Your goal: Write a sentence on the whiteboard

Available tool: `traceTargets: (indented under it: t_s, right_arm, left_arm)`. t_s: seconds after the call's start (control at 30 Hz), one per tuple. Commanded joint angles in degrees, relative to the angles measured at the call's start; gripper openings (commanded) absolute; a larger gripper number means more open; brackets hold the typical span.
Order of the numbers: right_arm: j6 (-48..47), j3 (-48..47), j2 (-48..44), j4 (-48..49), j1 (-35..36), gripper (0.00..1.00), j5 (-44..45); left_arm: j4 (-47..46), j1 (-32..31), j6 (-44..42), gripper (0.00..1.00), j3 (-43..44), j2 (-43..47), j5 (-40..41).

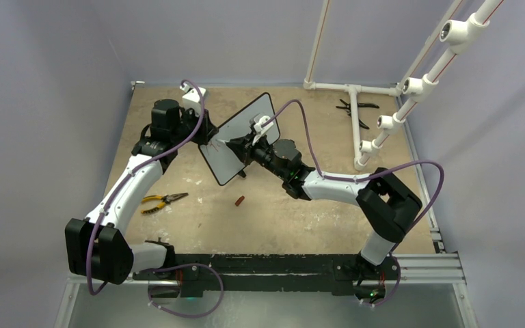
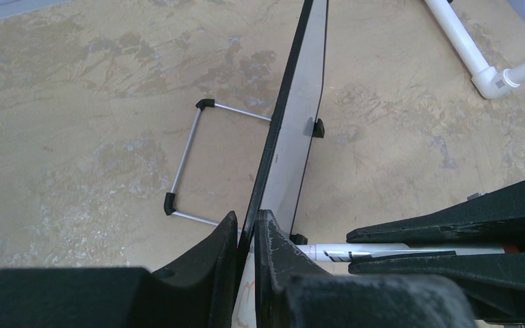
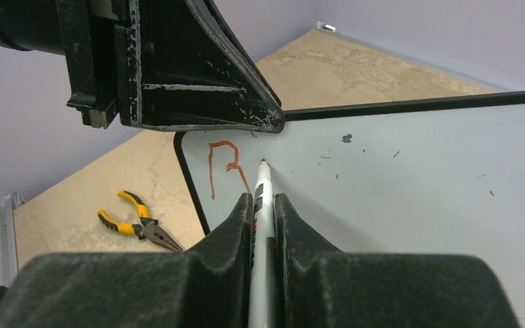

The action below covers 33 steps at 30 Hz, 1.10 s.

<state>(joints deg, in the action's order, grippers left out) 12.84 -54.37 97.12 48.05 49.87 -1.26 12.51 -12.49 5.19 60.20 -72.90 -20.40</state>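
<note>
The whiteboard (image 1: 236,126) stands tilted on edge above the table; it is edge-on in the left wrist view (image 2: 294,137). My left gripper (image 1: 206,141) is shut on its black frame at the top edge (image 2: 247,236). My right gripper (image 1: 244,146) is shut on a white marker (image 3: 262,179), whose tip touches the board's face (image 3: 417,178). Of the sentence, only one red letter like an "R" (image 3: 224,164) shows, near the board's upper left corner. The marker also shows in the left wrist view (image 2: 355,253).
Yellow-handled pliers (image 1: 163,201) and a small red cap (image 1: 240,201) lie on the table in front of the board. Black pliers (image 1: 354,109) and a white pipe frame (image 1: 383,123) are at the back right. The board's wire stand (image 2: 191,157) hangs behind it.
</note>
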Motion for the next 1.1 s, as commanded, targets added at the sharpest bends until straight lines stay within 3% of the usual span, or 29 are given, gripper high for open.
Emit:
traceTargets:
  t_s: [0.0,0.4,1.07]
  right_arm:
    - [0.2,-2.3,-0.4,2.3,-0.1,0.0,-0.1]
    - [-0.2,3.5,-4.9,2.4,-0.1,0.0,1.0]
    - [0.0,0.6,-1.9,1.7,-0.3,0.0,3.3]
  left_arm:
    - [-1.5,0.2,0.0,0.0,-0.4,-0.3,-0.2]
    - [-0.7,0.5,-0.4,0.0,-0.4,0.0,2.6]
    - [-1.0,0.5,-0.5,0.0,-0.9,0.4,1.2]
